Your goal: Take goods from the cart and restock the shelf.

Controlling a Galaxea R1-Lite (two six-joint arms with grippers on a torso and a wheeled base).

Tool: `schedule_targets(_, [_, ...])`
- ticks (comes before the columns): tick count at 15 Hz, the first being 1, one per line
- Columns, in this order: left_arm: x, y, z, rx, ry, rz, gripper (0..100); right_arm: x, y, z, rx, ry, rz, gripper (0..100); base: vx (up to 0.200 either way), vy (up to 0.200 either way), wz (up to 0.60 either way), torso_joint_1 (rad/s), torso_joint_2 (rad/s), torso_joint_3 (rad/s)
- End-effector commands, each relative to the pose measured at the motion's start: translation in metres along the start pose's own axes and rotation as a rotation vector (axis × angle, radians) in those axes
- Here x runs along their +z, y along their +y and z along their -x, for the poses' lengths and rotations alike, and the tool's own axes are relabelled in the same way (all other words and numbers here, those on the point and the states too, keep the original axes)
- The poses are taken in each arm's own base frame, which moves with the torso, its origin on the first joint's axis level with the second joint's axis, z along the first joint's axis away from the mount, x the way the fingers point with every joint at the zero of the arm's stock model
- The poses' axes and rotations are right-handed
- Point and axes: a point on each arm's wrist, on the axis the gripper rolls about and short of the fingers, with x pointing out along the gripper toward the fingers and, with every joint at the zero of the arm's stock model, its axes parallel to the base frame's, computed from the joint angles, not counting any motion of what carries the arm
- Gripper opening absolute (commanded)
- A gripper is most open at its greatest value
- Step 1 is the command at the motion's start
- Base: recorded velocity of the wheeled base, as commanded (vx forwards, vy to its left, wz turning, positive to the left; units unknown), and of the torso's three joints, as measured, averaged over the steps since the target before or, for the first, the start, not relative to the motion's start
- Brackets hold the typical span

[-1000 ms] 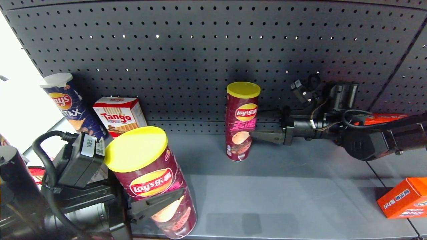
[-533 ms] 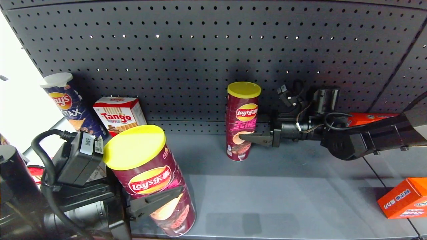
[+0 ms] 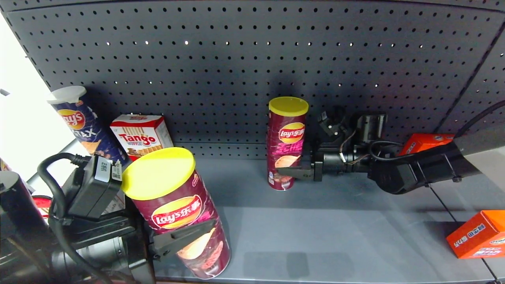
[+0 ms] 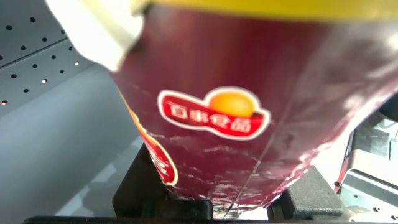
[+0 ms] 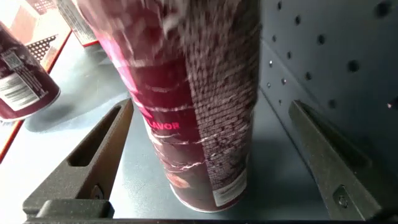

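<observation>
A maroon chips can with a yellow lid stands upright on the grey shelf, close to the pegboard back wall. My right gripper is open around its lower half, one finger on each side of the can with gaps showing. A second maroon chips can sits tilted at the shelf's front left. My left gripper is shut on its lower body, and the can rises between that gripper's dark fingers.
A blue chips can and a wafer box stand at the back left. An orange box lies at the front right, another orange box behind my right arm. The shelf's middle front is bare.
My right gripper has slid left along the shelf until its fingers straddle the standing can. The left gripper and its can have barely shifted.
</observation>
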Motion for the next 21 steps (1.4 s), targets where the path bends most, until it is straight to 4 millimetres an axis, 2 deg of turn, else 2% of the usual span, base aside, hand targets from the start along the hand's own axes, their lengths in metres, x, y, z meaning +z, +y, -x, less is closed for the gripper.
schedule_targets(1, [0.0, 0.0, 0.0, 0.001, 0.001, 0.001, 0, -0.007, -0.001, -0.004, 0.007, 0.009, -0.013, 100, 0.0, 0.0, 0.0, 0.0, 0.0, 0.0])
schedule_targets(6, [-0.001, 0.001, 0.001, 0.004, 0.004, 0.003, 0, -0.013, -0.006, -0.016, 0.019, 0.0, 0.0, 100, 0.0, 0.0, 0.0, 0.0, 0.0, 0.0])
schedule_targets(7, [-0.001, 0.001, 0.001, 0.007, 0.004, 0.003, 0, -0.011, -0.007, -0.018, 0.011, -0.004, 0.007, 0, 0.0, 0.0, 0.0, 0.0, 0.0, 0.0])
schedule_targets(11, [-0.001, 0.001, 0.001, 0.007, 0.003, 0.002, 0, -0.005, -0.005, -0.017, -0.03, -0.004, 0.019, 0, 0.0, 0.0, 0.0, 0.0, 0.0, 0.0])
schedule_targets(14, [-0.001, 0.001, 0.001, 0.01, 0.001, 0.003, 0, 0.021, 0.003, -0.008, -0.079, -0.032, 0.062, 0, 0.0, 0.0, 0.0, 0.0, 0.0, 0.0])
schedule_targets(15, [-0.001, 0.002, 0.002, 0.014, 0.0, 0.001, 0, 0.033, 0.012, -0.003, -0.075, -0.046, 0.076, 0, 0.0, 0.0, 0.0, 0.0, 0.0, 0.0])
schedule_targets(17, [0.0, 0.001, 0.002, 0.009, -0.003, 0.003, 0, 0.049, 0.042, 0.01, -0.056, -0.054, 0.083, 0, 0.0, 0.0, 0.0, 0.0, 0.0, 0.0])
schedule_targets(19, [0.0, 0.001, 0.002, 0.008, -0.006, -0.001, 0, 0.052, 0.079, 0.026, -0.028, -0.037, 0.067, 0, 0.0, 0.0, 0.0, 0.0, 0.0, 0.0])
schedule_targets(21, [0.0, 0.001, 0.002, 0.008, -0.006, -0.001, 0, 0.044, 0.107, 0.043, -0.017, -0.042, 0.072, 0, 0.0, 0.0, 0.0, 0.0, 0.0, 0.0])
